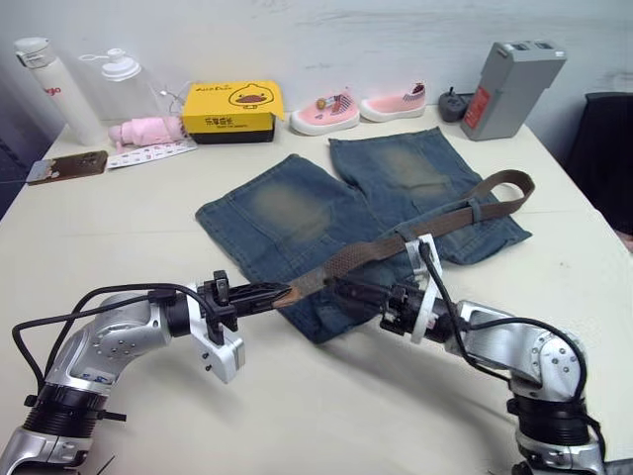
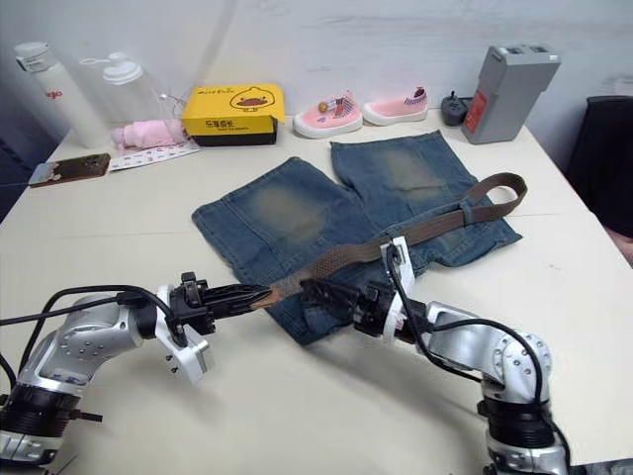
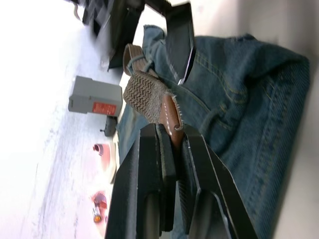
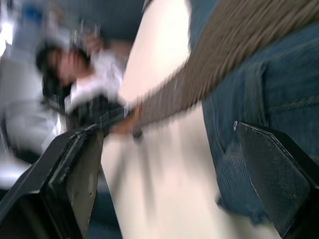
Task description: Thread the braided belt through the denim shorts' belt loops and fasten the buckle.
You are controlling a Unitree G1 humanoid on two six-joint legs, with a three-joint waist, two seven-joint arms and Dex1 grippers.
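Note:
The denim shorts [image 1: 297, 213] lie flat mid-table, waistband toward me. The braided belt [image 1: 396, 242] runs along the waistband, passes under a belt loop [image 1: 476, 210] at the right and curls back in a bend [image 1: 512, 185]. My left gripper [image 1: 275, 295] is shut on the belt's brown leather tip [image 3: 172, 117], holding it just off the shorts' near left corner. My right gripper [image 1: 339, 288] is open beside the belt at the waistband, its fingers [image 4: 75, 169] spread wide with the belt [image 4: 209, 64] crossing beyond them. The buckle is hidden.
Along the table's back edge stand two bottles [image 1: 54, 89], a yellow box [image 1: 233, 109], pink baby shoes [image 1: 326, 114] and a grey battery pack [image 1: 509, 87]. A phone [image 1: 67, 166] lies far left. A person [image 4: 94, 74] is in the right wrist view.

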